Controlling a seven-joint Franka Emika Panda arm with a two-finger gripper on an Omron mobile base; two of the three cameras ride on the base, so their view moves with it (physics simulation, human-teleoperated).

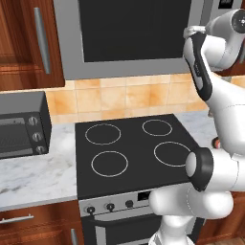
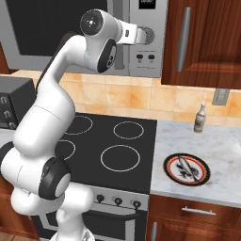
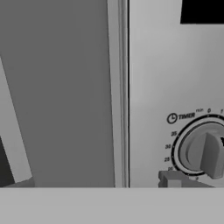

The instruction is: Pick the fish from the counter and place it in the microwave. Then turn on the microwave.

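Hovering at the microwave [image 2: 94, 37] control strip, the tool [image 2: 147, 35] sits at the timer dial [image 3: 205, 151], its opening impossible to tell.

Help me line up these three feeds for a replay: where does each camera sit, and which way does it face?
Left base view: behind the arm's left, looking forward and down at the stovetop, toaster oven and microwave; the white arm rises at right.
Right base view: behind its right, over the same stovetop, the counter with the plate and a bottle; the arm rises at left, its end effector up at the microwave.
Hand view: on the hand, close on the microwave's timer dial.
All share the microwave; both base views share the stovetop.
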